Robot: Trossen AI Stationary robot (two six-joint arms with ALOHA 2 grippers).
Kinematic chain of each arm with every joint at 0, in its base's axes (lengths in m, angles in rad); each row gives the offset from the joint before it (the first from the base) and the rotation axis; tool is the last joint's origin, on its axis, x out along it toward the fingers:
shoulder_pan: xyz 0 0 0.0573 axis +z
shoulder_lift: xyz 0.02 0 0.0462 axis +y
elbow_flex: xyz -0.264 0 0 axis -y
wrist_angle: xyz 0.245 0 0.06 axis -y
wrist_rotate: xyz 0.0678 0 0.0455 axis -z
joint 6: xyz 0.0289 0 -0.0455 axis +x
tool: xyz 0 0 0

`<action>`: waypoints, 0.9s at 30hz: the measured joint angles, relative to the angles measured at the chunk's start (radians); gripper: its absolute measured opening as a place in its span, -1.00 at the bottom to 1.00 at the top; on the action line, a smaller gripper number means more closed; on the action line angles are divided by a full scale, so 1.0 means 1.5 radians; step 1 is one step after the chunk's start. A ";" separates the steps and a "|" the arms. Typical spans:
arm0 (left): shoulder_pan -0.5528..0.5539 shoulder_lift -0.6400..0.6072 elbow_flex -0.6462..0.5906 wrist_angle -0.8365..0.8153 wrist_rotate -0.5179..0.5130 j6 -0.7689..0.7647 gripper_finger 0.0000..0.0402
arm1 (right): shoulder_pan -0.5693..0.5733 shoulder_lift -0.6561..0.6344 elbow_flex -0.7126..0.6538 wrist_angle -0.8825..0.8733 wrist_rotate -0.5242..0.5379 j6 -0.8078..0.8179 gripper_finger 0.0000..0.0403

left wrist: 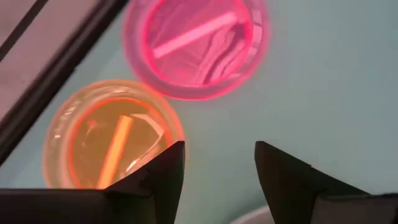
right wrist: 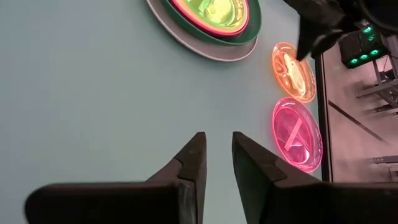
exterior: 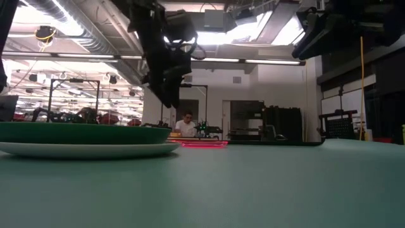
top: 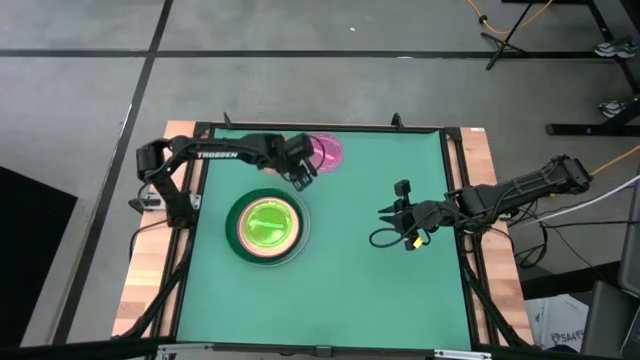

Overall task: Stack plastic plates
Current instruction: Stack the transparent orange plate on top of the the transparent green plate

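Note:
A stack of plates (top: 265, 228) sits on the green mat: white at the bottom, dark green above it, a magenta rim, and translucent green on top (right wrist: 211, 9). A small pink plate (left wrist: 196, 43) and a small orange plate (left wrist: 112, 140) lie flat side by side near the far edge. My left gripper (left wrist: 217, 168) hovers open above the mat beside the orange plate, touching nothing; in the high view (top: 300, 172) its arm hides the orange plate. My right gripper (right wrist: 217, 155) waits on the mat's right side (top: 397, 213), open by a narrow gap.
A black frame rail (top: 320, 128) runs along the far edge just behind the two small plates. Bare mat (top: 350, 290) stretches between the stack and my right gripper and along the near side. A person shows far off in the room (exterior: 187, 124).

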 joint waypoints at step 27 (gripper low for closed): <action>0.111 0.130 0.000 0.009 0.056 0.001 -0.06 | 0.000 0.000 0.000 0.001 0.000 -0.004 -0.64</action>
